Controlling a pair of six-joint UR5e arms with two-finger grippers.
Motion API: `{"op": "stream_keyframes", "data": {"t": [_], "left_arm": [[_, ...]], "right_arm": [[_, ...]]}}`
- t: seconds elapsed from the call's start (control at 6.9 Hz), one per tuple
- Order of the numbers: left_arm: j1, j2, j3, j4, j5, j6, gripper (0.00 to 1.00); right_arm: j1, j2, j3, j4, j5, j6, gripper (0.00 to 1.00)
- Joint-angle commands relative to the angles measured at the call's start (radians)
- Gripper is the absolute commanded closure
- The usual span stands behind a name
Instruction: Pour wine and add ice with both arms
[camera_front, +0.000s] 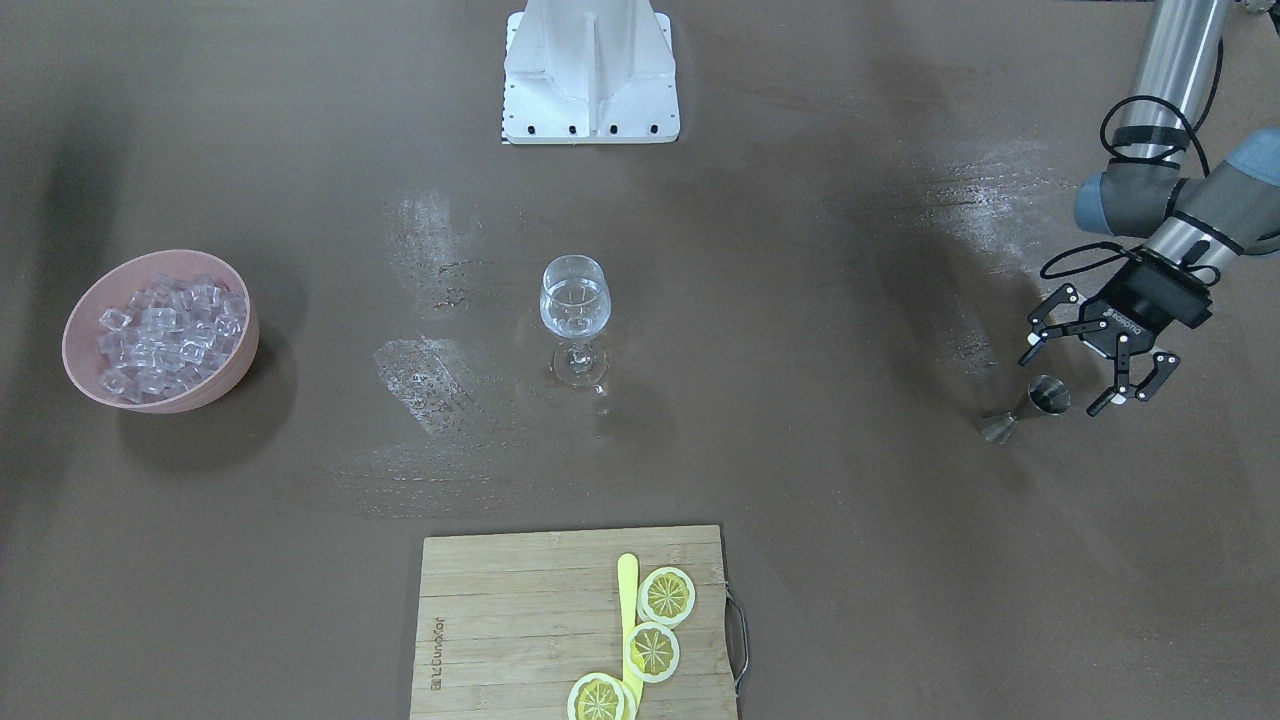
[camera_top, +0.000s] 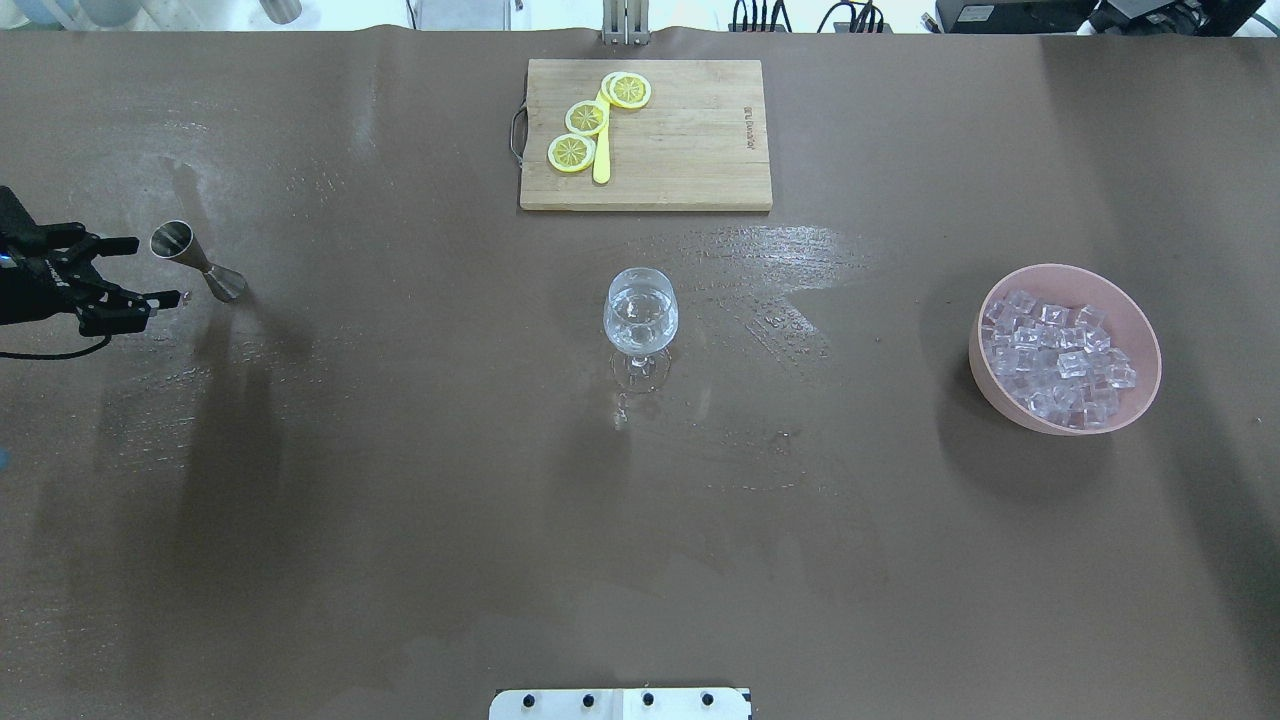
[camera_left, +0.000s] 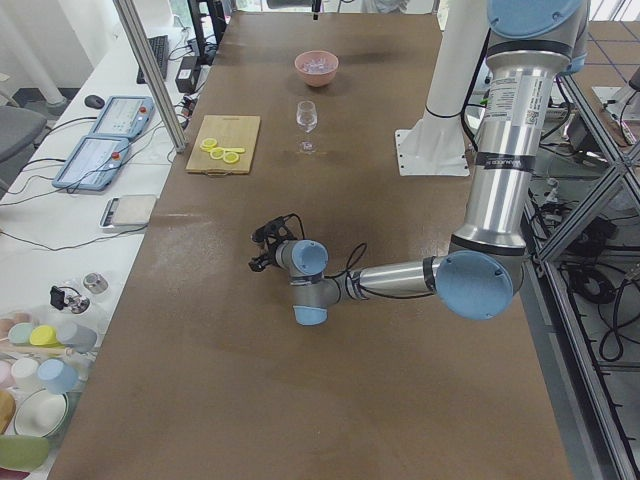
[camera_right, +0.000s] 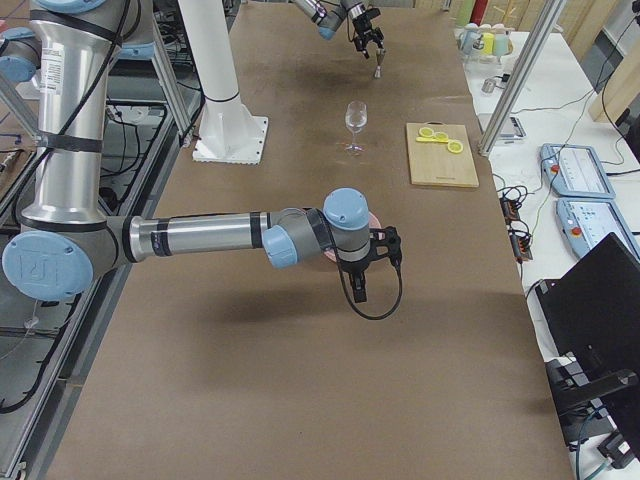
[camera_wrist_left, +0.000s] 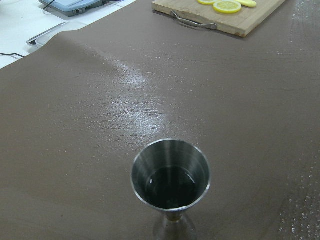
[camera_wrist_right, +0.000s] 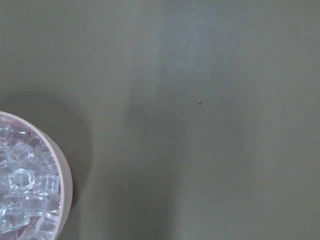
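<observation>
While the wine (camera_front: 574, 300) lies clear in the wine glass (camera_front: 578, 358) at the middle of the table (camera_front: 800, 470), the ice (camera_front: 165, 330) fills a pink bowl (camera_front: 232, 372) near the end on the robot's right. The right gripper (camera_right: 391, 248) hangs near that bowl, and its fingers are spread. Near the opposite end the left gripper (camera_top: 148, 270) is spread wide, grasping nothing. A steel jigger (camera_top: 195, 262) stands upright just off its fingertips. A cutting board (camera_front: 500, 620) with lemon slices (camera_front: 667, 596) lies at the edge farthest from the robot.

The left arm (camera_front: 1140, 190) holds its jaws spread beside the steel jigger (camera_front: 1046, 395).
</observation>
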Motion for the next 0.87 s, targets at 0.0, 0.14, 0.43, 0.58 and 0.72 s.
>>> {"op": "stream_keyframes", "data": {"t": [0.0,0.14,0.43,0.58,0.72], "left_arm": [[0.053,-0.003,0.013,-0.035,0.097,-0.068,0.02],[0.069,-0.006,0.017,-0.039,0.109,-0.082,0.02],[0.089,-0.011,0.034,-0.065,0.124,-0.082,0.02],[0.09,-0.02,0.034,-0.067,0.145,-0.082,0.02],[0.1,-0.03,0.036,-0.067,0.155,-0.083,0.02]], "right_arm": [[0.0,-0.002,0.004,0.001,0.0,0.0,0.01],[0.0,-0.002,0.007,-0.001,0.0,0.0,0.0],[0.0,-0.005,0.013,-0.001,0.0,0.002,0.0],[0.0,-0.006,0.016,0.001,0.0,0.002,0.01],[0.0,-0.012,0.023,-0.001,0.0,0.003,0.01]]}}
